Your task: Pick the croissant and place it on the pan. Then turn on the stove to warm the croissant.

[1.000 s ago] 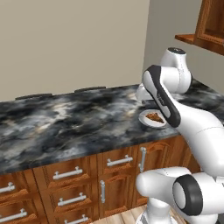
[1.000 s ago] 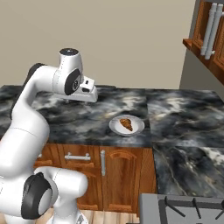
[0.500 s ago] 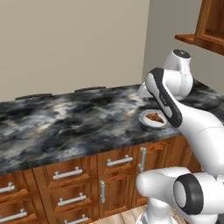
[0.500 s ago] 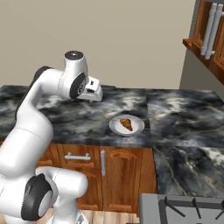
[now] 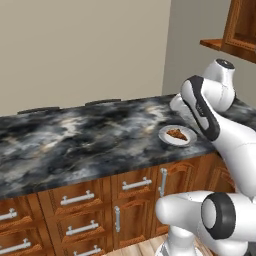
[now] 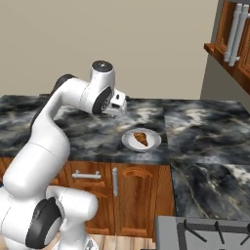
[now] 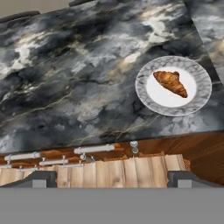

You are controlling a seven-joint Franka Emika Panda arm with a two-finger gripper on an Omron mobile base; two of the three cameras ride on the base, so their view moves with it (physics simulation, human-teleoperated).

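Note:
The croissant (image 7: 171,83) is a small orange-brown pastry lying on a round white plate (image 7: 144,94) near the front edge of the dark marble counter. The croissant (image 6: 141,138) and the plate (image 6: 128,141) also show in the right base view, and the croissant (image 5: 176,134) in the left base view. My gripper (image 6: 119,106) hovers above the counter, up and to the left of the plate. It is open, its fingertips (image 7: 37,178) wide apart with nothing between them. A corner of the stove (image 6: 205,234) shows at the lower right. The pan is out of view.
Wooden cabinets and drawers (image 5: 75,200) with silver handles run below the counter (image 6: 205,132), which continues to the right toward the stove. A wooden wall cabinet (image 6: 232,44) hangs at the upper right. Two dark flat shapes (image 5: 37,109) lie at the counter's back edge.
The arm has swung to the right, bringing the open hand closer to the plate. The croissant and plate have not moved.

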